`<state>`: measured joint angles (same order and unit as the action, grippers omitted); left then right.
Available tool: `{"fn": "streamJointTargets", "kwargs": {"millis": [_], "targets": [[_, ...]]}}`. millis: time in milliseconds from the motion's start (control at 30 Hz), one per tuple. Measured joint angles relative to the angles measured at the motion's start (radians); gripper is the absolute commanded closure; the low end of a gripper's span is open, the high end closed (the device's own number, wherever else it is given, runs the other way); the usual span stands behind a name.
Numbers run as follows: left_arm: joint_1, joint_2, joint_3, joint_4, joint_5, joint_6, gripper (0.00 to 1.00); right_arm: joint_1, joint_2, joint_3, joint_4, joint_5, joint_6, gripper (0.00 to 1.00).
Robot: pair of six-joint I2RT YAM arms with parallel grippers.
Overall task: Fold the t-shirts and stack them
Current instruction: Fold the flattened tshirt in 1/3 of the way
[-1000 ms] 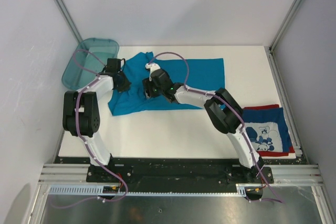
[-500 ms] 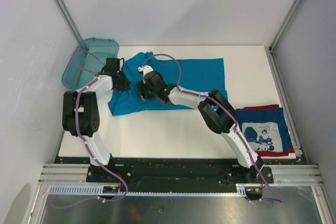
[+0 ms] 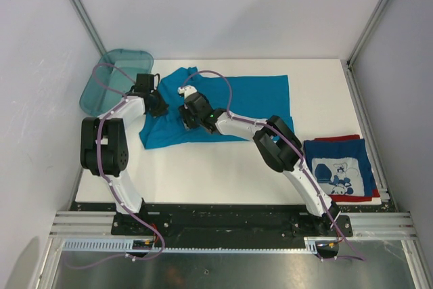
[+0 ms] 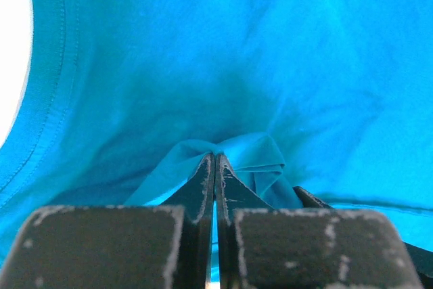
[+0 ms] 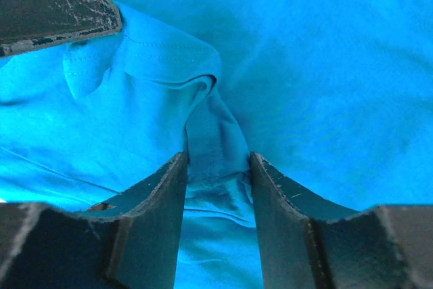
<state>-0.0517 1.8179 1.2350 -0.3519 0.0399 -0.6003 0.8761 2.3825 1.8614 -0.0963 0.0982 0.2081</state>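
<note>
The plain teal-blue t-shirt [image 3: 254,99] lies spread across the back of the table, bunched at its left end. My left gripper [image 3: 157,107] is shut on a small pinch of that shirt [image 4: 237,150], its fingertips [image 4: 203,174] pressed together. My right gripper [image 3: 187,114] sits just right of it, low on the cloth. Its jaws stand apart with a raised fold of the teal shirt [image 5: 216,133] between the fingertips [image 5: 172,174], the fold touching both. The folded dark blue t-shirt [image 3: 342,167] with white print and red edge lies flat at the front right.
A translucent teal bin [image 3: 111,82] hangs over the table's back left corner, close behind the left arm. The left gripper's finger [image 5: 57,5] shows at the top left of the right wrist view. Bare white table [image 3: 216,167] lies in front of the teal shirt.
My right gripper has lowered a little onto the teal shirt, and its arm has followed. The left gripper has kept its pinch in place.
</note>
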Motion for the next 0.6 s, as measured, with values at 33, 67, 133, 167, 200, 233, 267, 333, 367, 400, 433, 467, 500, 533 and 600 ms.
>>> {"fn": "streamJointTargets", "kwargs": {"millis": [33, 67, 133, 167, 200, 233, 267, 333, 367, 400, 433, 467, 500, 533, 600], "targets": [[0.0, 0.0, 0.001, -0.001, 0.001, 0.0, 1.0, 0.0, 0.0, 0.0, 0.0, 0.003, 0.0, 0.59], [0.0, 0.001, 0.002, -0.001, 0.002, 0.001, 1.0, 0.0, 0.0, 0.0, 0.0, 0.007, 0.0, 0.62], [0.0, 0.002, 0.007, -0.001, 0.004, 0.003, 1.0, 0.0, 0.0, 0.0, 0.0, 0.015, 0.001, 0.68], [0.0, 0.002, 0.009, -0.001, 0.006, 0.003, 1.0, 0.0, 0.0, 0.0, 0.001, 0.02, 0.001, 0.73], [0.0, 0.002, 0.013, -0.001, 0.009, 0.004, 1.0, 0.0, 0.0, 0.0, 0.002, 0.025, 0.001, 0.76], [0.0, 0.002, 0.015, -0.001, 0.01, 0.005, 1.0, 0.0, 0.0, 0.0, 0.002, 0.029, 0.0, 0.79], [0.0, 0.002, 0.019, 0.0, 0.013, 0.005, 1.0, 0.0, 0.0, 0.0, 0.002, 0.034, 0.001, 0.82], [0.0, 0.002, 0.025, -0.001, 0.017, 0.006, 1.0, 0.0, 0.0, 0.0, 0.003, 0.043, 0.001, 0.88], [0.0, 0.003, 0.032, -0.002, 0.018, 0.006, 1.0, 0.0, 0.0, 0.0, 0.003, 0.049, 0.003, 0.9], [0.0, 0.005, 0.038, -0.002, 0.018, 0.006, 1.0, 0.0, 0.0, 0.0, 0.003, 0.053, 0.004, 0.91], [0.0, 0.009, 0.047, -0.001, 0.019, 0.006, 1.0, 0.0, 0.0, 0.0, 0.003, 0.058, 0.005, 0.92], [0.0, 0.013, 0.057, -0.001, 0.021, 0.006, 1.0, 0.0, 0.0, 0.0, 0.004, 0.064, 0.007, 0.92], [0.0, 0.018, 0.066, -0.001, 0.023, 0.006, 1.0, -0.001, 0.0, -0.002, 0.005, 0.071, 0.008, 0.93], [0.0, 0.023, 0.076, 0.0, 0.025, 0.006, 1.0, -0.001, -0.001, -0.005, 0.006, 0.077, 0.01, 0.93], [0.0, 0.034, 0.091, 0.0, 0.031, 0.006, 1.0, -0.003, -0.005, -0.018, 0.012, 0.087, 0.018, 0.93]]}}
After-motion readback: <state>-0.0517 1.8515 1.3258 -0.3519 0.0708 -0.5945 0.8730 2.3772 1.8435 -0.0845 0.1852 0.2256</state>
